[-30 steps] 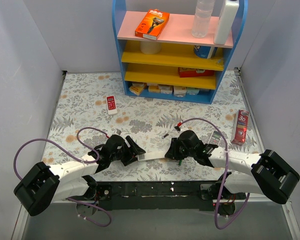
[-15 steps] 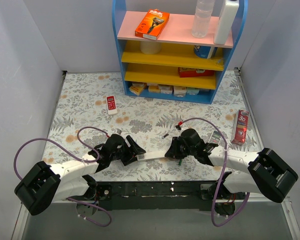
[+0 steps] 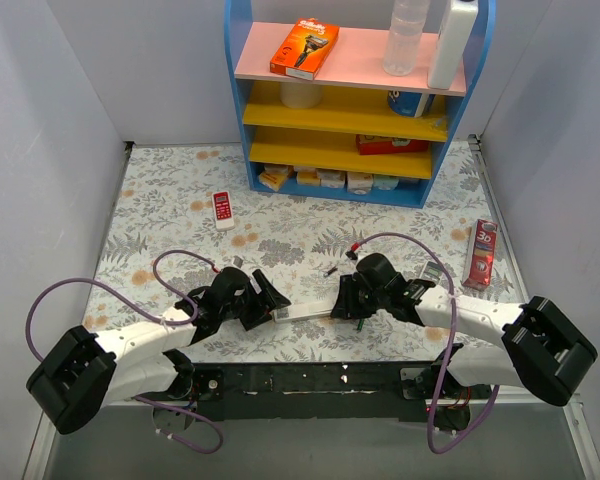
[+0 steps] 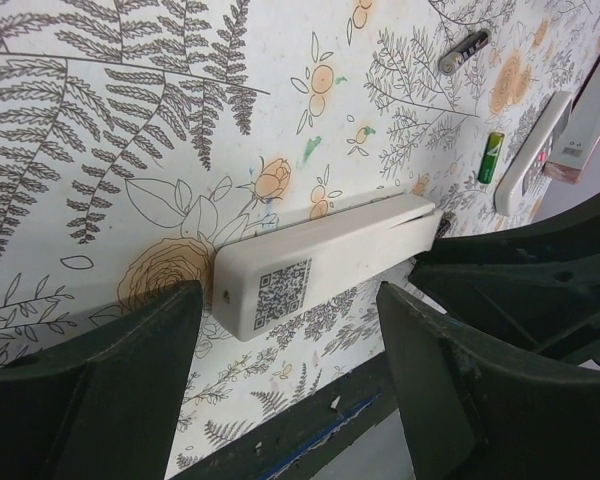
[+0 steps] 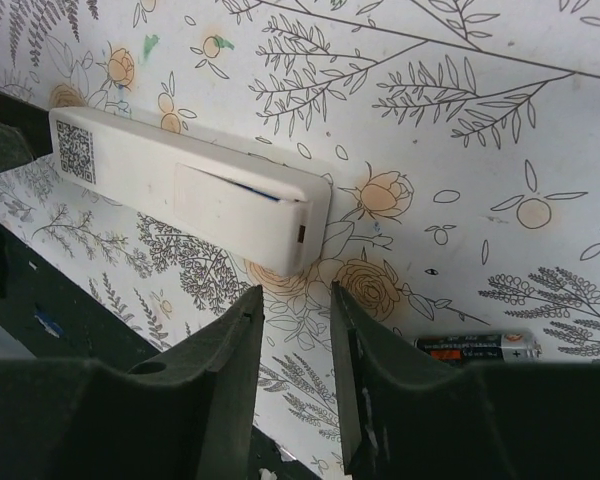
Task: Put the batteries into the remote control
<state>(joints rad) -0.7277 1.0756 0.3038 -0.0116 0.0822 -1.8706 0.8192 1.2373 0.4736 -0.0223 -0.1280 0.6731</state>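
Note:
The remote control (image 3: 305, 313) lies back up on the floral table between my two grippers, a QR code (image 4: 281, 292) at its left end. My left gripper (image 4: 285, 300) is open, its fingers astride that end without touching it. The right gripper (image 5: 295, 295) is open by a narrow gap with nothing in it, just short of the remote's other end (image 5: 290, 225). There the battery cover (image 5: 235, 205) sits slightly ajar, a sliver of blue in the gap. A green battery (image 4: 491, 157) and a dark battery (image 4: 464, 50) lie loose beyond. Another battery (image 5: 477, 347) lies beside my right finger.
A blue-and-yellow shelf (image 3: 355, 100) with boxes and bottles stands at the back. A short red-and-white remote (image 3: 222, 209) lies at far left, a red box (image 3: 481, 254) at right. The dark front rail (image 3: 310, 380) runs just in front of the grippers.
The right gripper's jaws have parted a little. Both arms and the remote have hardly moved.

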